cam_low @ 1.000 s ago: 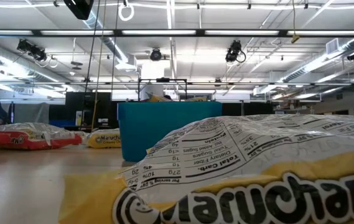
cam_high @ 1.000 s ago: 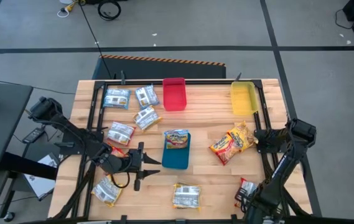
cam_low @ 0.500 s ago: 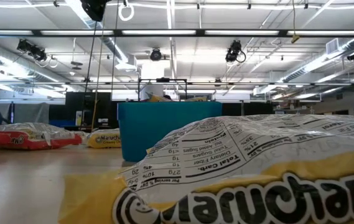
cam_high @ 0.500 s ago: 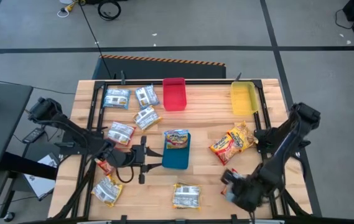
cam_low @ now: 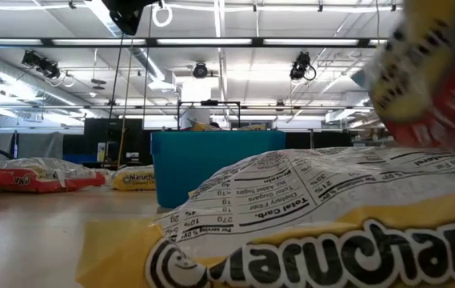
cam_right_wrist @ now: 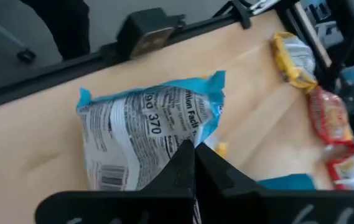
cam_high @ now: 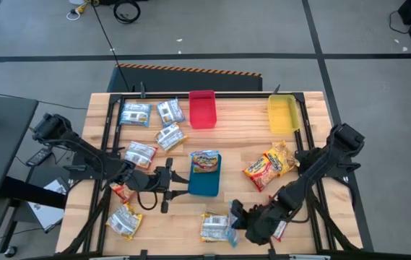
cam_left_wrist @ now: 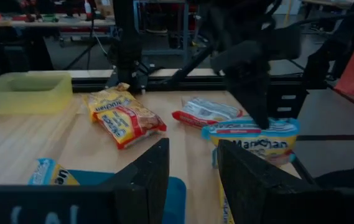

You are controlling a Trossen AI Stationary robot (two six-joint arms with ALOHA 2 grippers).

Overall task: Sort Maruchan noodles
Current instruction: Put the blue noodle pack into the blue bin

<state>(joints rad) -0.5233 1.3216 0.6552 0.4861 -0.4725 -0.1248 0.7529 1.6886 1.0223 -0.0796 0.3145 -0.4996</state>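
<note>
Broadly, the bench point(cam_high: 97, 115) carried blue-silver packets point(cam_high: 149, 115) at upper left, a blue tray point(cam_high: 205, 182) at centre holding one packet point(cam_high: 205, 160), and orange packets point(cam_high: 269, 166) to its right. Lower centre, the right pincer point(cam_high: 238, 218) stood clenched on a blue packet point(cam_high: 217, 227); a thin grip on crinkly film might have slipped. Left of the tray, the left pincer point(cam_high: 170, 182) hung released, and the arms might have collided.

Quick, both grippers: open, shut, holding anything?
Left gripper: open, empty, beside the blue tray.
Right gripper: shut, holding a blue noodle packet.
</note>
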